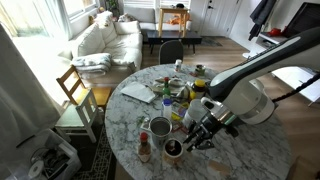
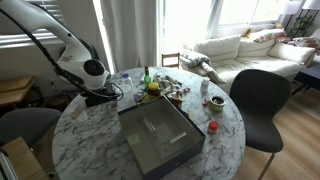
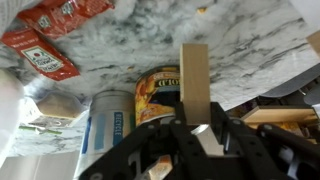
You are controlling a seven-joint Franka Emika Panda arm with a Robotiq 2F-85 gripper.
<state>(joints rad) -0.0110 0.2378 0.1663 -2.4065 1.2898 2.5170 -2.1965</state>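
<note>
My gripper [image 3: 195,125] is shut on a plain wooden block [image 3: 195,85], which stands up between the fingers in the wrist view. It hovers over a round marble table [image 3: 220,35]. Just beyond the block are a yellow-labelled can [image 3: 157,95] and a blue-and-white can [image 3: 108,122]. Red ketchup packets [image 3: 45,55] lie further out. In both exterior views the gripper [image 1: 200,135] [image 2: 100,97] hangs low over the table near a cluster of cans and cups; the block is too small to make out there.
A large grey open box [image 2: 160,135] sits mid-table. A metal cup [image 1: 160,127], a dark mug [image 1: 173,149], a small red bottle [image 1: 145,148] and papers [image 1: 138,93] crowd the table. A wooden chair [image 1: 75,90] and a black chair [image 2: 262,95] stand at its edge.
</note>
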